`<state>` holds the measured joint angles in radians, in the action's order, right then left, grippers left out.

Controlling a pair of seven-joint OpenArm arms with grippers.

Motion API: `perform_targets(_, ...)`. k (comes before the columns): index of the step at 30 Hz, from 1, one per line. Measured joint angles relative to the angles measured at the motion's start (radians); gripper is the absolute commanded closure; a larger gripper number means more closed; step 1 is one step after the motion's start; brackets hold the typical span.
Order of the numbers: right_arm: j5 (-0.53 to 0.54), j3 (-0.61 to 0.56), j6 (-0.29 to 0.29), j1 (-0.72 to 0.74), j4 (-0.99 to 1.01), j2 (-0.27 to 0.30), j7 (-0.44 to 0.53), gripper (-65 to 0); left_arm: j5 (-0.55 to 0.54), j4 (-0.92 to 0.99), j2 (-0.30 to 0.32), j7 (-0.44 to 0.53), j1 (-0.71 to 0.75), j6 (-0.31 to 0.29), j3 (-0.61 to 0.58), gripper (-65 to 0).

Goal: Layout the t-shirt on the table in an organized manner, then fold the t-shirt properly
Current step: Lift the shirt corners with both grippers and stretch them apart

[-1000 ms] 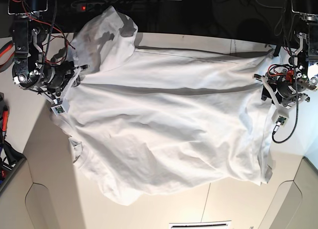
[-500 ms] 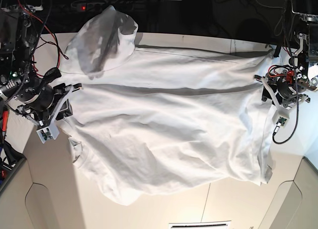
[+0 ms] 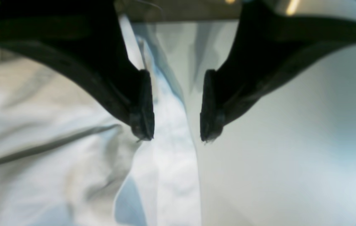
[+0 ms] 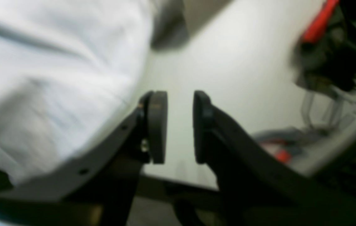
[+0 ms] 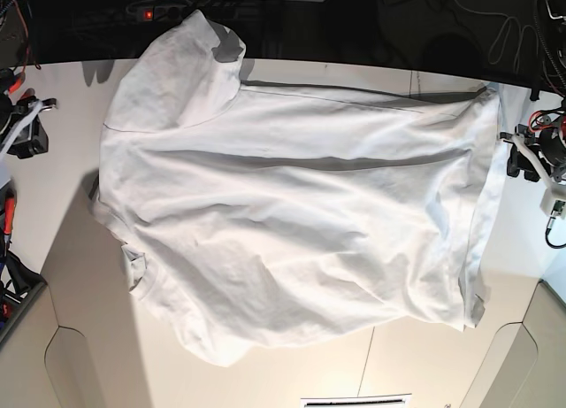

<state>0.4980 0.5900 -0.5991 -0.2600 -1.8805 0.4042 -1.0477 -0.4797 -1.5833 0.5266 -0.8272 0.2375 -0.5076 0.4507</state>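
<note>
The white t-shirt lies spread and wrinkled across the table, with one sleeve bunched at the far left and its hem edge running down the right side. My left gripper is at the right edge, just off the hem. In the left wrist view it is open and empty above the hem and bare table. My right gripper sits at the left edge, apart from the shirt. In the right wrist view it shows a narrow empty gap, with the shirt beside it.
Red and black cables hang along the left edge of the base view. A thin seam line crosses the near part of the tabletop. A white frame sits at the front edge. Dark space lies beyond the far edge.
Both arms have drawn outward from the shirt. The right gripper moved from the shirt's left edge to the table's left edge. The left gripper backed off to the right. The sleeve has settled.
</note>
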Motion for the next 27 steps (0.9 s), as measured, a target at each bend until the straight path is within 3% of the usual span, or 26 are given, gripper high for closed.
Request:
perform_targets(4,0.006,-0.001,0.003,-0.058,0.000,0.046,0.000,-15.0,-0.200,0.000,0.002,-0.079,-0.002,-0.104,0.089,-27.9)
perform_targets(5,0.027,-0.001,0.039,-0.064,0.002,0.044,0.001,-15.0,-0.247,-0.001,0.002,-0.105,-0.002,-0.129,0.114,-27.9)
perform_targets(7,0.084,-0.001,0.089,-0.074,0.035,0.025,0.007,-15.0,-0.320,-0.001,0.002,-0.145,0.006,-0.156,0.165,-27.9)
perform_targets(10,0.084,0.000,0.098,-0.060,0.156,-0.052,0.013,-19.0,-0.404,-0.001,0.002,-0.168,0.039,-0.175,0.240,-27.9)
perform_targets(13,0.150,-0.003,0.077,-0.039,0.322,-0.106,0.027,-24.8,-0.429,-0.001,0.002,-0.183,0.074,-0.178,0.293,-27.9)
perform_targets(18,0.312,-0.001,0.058,0.032,0.500,-0.107,0.033,-24.9,-0.433,0.000,-0.001,-0.185,0.101,-0.179,0.319,-27.9)
perform_targets(27,0.350,-0.001,0.060,0.111,0.536,-0.183,0.011,-24.8,-0.448,0.000,0.000,-0.187,0.100,-0.179,0.319,-27.9)
